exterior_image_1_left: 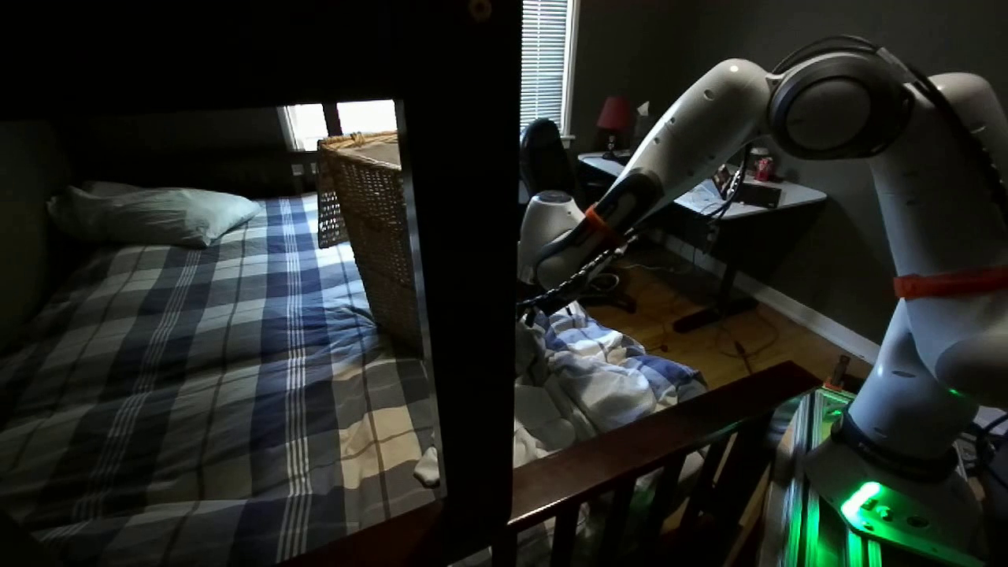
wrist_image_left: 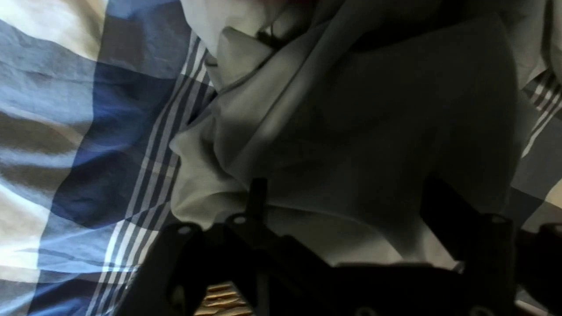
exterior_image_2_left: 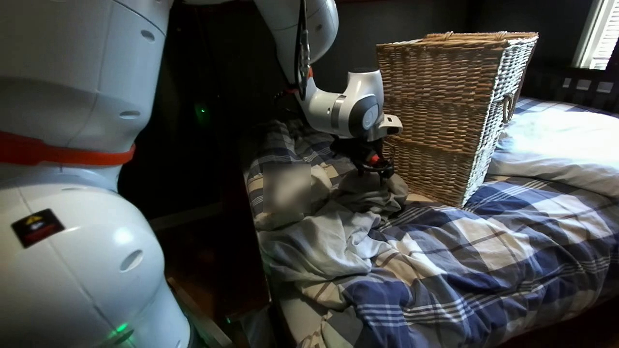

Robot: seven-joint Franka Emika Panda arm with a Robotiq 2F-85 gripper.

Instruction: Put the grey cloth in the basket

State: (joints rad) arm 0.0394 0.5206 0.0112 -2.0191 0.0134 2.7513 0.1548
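Note:
The grey cloth [exterior_image_2_left: 363, 195] lies crumpled on the bed in an exterior view, close to the basket's foot. It fills the middle of the wrist view [wrist_image_left: 333, 145], dark in shadow. The tall tan-brown wicker basket [exterior_image_2_left: 440, 101] stands upright on the bed; it also shows in an exterior view [exterior_image_1_left: 376, 228], partly behind the bed post, and a strip shows in the wrist view [wrist_image_left: 223, 300]. My gripper [exterior_image_2_left: 376, 170] points down over the cloth beside the basket. In the wrist view the fingers [wrist_image_left: 344, 186] are wide apart with cloth beneath; whether they touch it I cannot tell.
A paler white-grey cloth [exterior_image_2_left: 329, 239] lies beside the grey cloth. A dark bed post [exterior_image_1_left: 472, 276] and wooden rail [exterior_image_1_left: 661, 441] stand near the arm. A pillow [exterior_image_1_left: 157, 214] lies on the plaid bedding [exterior_image_2_left: 459, 261]. A desk [exterior_image_1_left: 787, 193] stands behind.

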